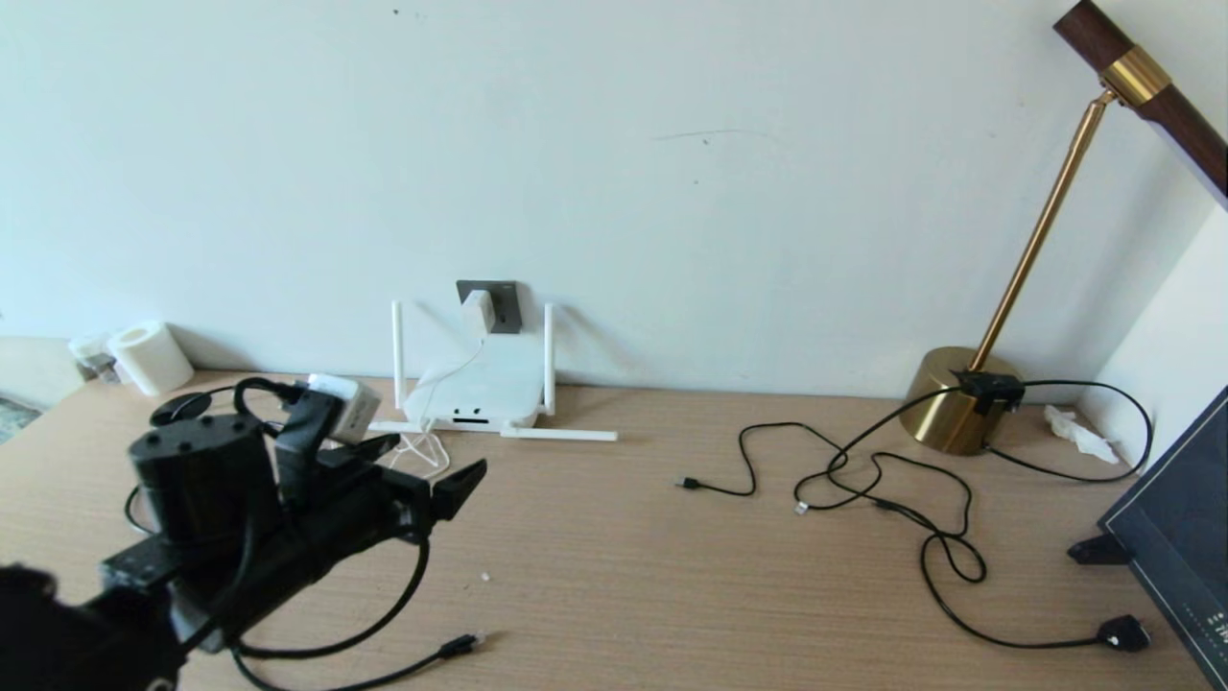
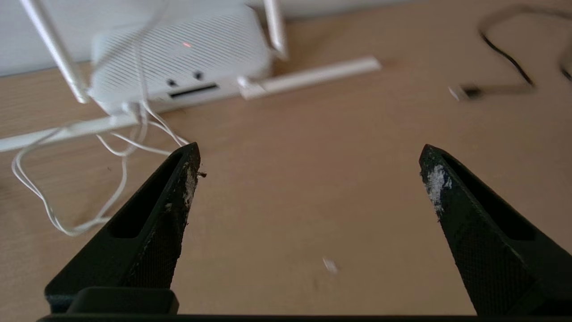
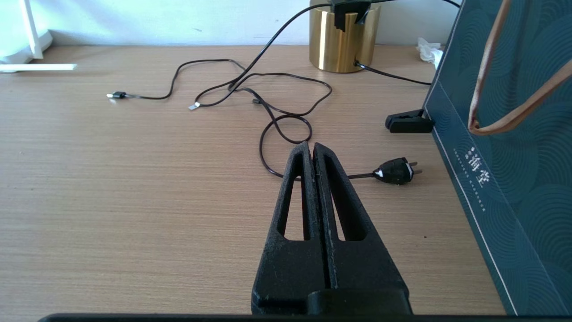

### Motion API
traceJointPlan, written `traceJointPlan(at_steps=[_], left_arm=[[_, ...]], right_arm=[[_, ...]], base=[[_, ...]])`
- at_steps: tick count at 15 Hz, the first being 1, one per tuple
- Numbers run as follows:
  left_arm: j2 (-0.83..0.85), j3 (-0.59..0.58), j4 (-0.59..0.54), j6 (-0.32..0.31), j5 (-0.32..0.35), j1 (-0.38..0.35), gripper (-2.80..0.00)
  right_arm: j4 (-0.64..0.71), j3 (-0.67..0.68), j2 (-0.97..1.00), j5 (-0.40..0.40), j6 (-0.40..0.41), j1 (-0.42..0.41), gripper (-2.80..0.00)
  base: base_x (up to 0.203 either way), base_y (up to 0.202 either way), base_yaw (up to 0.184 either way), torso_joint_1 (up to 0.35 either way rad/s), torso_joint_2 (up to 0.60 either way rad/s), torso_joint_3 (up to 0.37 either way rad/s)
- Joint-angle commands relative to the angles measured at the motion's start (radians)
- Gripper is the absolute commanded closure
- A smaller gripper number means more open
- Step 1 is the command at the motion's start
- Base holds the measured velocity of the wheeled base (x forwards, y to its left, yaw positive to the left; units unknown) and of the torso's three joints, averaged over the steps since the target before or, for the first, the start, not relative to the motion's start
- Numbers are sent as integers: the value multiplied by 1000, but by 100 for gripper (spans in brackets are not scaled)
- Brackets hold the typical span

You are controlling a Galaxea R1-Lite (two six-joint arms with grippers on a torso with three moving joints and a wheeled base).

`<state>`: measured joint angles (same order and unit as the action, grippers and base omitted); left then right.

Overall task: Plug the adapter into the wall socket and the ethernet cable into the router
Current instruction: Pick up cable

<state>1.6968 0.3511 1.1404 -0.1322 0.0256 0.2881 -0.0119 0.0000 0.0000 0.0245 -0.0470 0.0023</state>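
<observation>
The wooden desk (image 1: 672, 537) was seen below the white wall. The router (image 1: 480, 389) was laid flat against the wall. The left gripper (image 2: 308, 179) was held wide open and empty, near the router. The right gripper (image 3: 312, 150) was closed on nothing. The adapter (image 1: 476, 312) was seen in the wall socket (image 1: 501, 305). The ethernet cable (image 1: 422, 662) was left loose on the desk, its plug lying well apart from the router.

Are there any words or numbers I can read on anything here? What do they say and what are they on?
Dark green bag: three big pale characters down its side, in Chinese script, too unclear to quote for sure.
Same bag: a line of tiny print beside them, too small to read.
Router, adapter, lamp base: no writing visible.
</observation>
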Motion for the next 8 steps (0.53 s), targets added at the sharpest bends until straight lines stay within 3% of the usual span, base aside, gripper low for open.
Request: traceJointPlan(at_steps=[1,3,5,6,8], left_arm=[[-271,-47,-304,-64,56,16,-280],[-381,-42,-668,-148,91,95,-280],[-438,-34,-967,-222,100,225,-280],[-440,-33,-1081,-250,89,284,-280],[-381,-35,-1136,-280,58,314,-280]], right_arm=[[0,0,2,0,-1,1,0],[0,0,2,0,-1,1,0],[0,0,2,0,-1,1,0],[0,0,2,0,-1,1,0],[0,0,2,0,-1,1,0]], base=[[0,0,0,0,0,0],[0,0,0,0,0,0],[0,0,0,0,0,0],[0,0,0,0,0,0],[0,0,0,0,0,0]])
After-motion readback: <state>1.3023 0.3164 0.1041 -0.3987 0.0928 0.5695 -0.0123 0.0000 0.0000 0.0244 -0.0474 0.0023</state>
